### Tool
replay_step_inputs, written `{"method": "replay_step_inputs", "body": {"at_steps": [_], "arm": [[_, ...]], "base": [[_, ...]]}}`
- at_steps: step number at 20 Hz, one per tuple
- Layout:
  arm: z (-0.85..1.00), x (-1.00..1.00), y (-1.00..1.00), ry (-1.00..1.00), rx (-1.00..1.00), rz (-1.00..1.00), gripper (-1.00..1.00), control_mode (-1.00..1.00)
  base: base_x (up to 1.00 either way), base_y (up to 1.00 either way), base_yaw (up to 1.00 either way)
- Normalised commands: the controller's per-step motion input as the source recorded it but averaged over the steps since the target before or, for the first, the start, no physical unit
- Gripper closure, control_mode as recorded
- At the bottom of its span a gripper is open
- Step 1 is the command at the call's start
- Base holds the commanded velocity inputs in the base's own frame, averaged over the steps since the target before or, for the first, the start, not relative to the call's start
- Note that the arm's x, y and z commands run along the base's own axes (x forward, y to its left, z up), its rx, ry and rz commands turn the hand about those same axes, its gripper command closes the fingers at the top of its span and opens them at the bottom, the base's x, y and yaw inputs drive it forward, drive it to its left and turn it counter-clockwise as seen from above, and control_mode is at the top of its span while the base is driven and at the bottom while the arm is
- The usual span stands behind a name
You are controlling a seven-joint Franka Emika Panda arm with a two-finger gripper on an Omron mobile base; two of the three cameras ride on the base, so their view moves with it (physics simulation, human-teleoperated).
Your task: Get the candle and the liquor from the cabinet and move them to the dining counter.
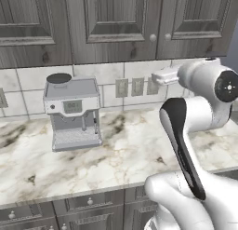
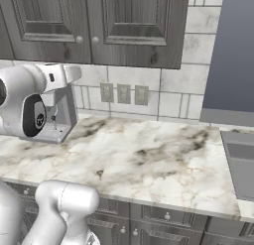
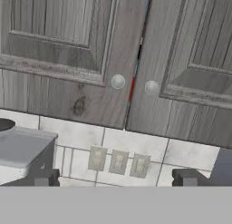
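The cabinet (image 1: 116,19) (image 2: 124,26) (image 3: 68,51) hangs above the worktop with both doors shut. Its two round knobs (image 3: 118,81) sit side by side at the middle seam. Through the crack between the doors shows a thin sliver (image 3: 132,88) of blue above red, the liquor's colours. The candle is hidden behind the doors, and the dining counter is out of view. My gripper (image 3: 115,180) points at the lower part of the doors from a distance. It is open, its fingertips (image 3: 45,177) far apart with nothing between them. The white hand (image 1: 165,76) (image 2: 64,73) is raised level with the backsplash.
A grey coffee machine (image 1: 73,112) stands on the marble worktop (image 1: 130,150) at the left. Three wall outlets (image 3: 118,160) sit in the tiled backsplash. Drawer fronts (image 1: 88,206) run below the worktop edge. A tall blue-grey panel (image 2: 233,55) rises at the right.
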Motion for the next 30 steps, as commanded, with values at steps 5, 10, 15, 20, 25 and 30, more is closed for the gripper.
{"method": "replay_step_inputs", "body": {"at_steps": [5,10,15,20,25,30], "arm": [[0.47,-0.50,0.00,-0.46,0.08,0.00,-1.00,-1.00],[0.07,-0.33,0.00,-0.25,0.13,0.00,-1.00,-1.00],[0.03,-0.05,0.00,-0.03,0.00,0.00,-1.00,-1.00],[0.00,0.26,0.00,0.01,0.03,0.04,-1.00,-1.00],[0.00,0.58,0.00,0.09,0.11,0.18,-1.00,-1.00],[0.00,0.55,0.00,0.12,0.10,0.18,-1.00,-1.00]], "base": [[0.00,0.00,0.00],[0.00,0.00,0.00],[0.00,0.00,0.00],[0.00,0.00,0.00],[0.00,0.00,0.00],[0.00,0.00,0.00]]}}
